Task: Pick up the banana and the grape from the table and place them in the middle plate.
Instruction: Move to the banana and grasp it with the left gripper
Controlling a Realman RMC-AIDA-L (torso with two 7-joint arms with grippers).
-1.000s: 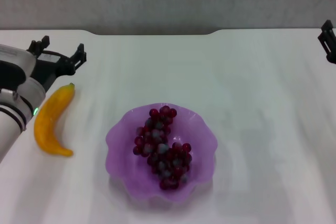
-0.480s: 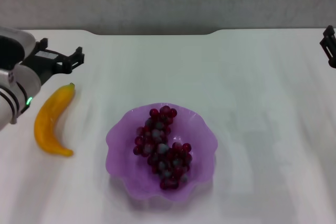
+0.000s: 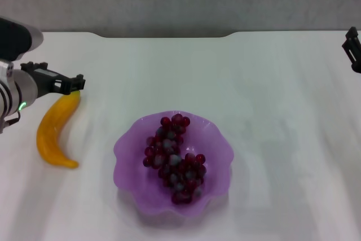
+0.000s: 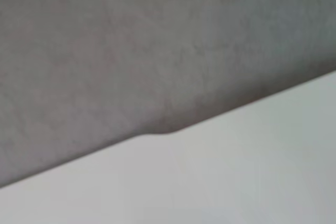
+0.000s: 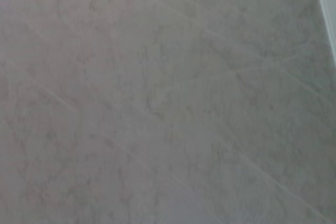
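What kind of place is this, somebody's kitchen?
Probably a robot test bench, not a kitchen: a bare white table, one purple plate of grapes, a banana, and robot arms at both edges.

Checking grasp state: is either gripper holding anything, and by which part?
Nothing held. The left gripper sits at the banana stem end; the right gripper is parked.

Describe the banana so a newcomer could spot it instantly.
Start at the purple scalloped plate near the middle of the white table, holding the grapes. Look toward the robot's left: the banana lies on the bare table, stem end at the left gripper. It is the only curved yellow thing.
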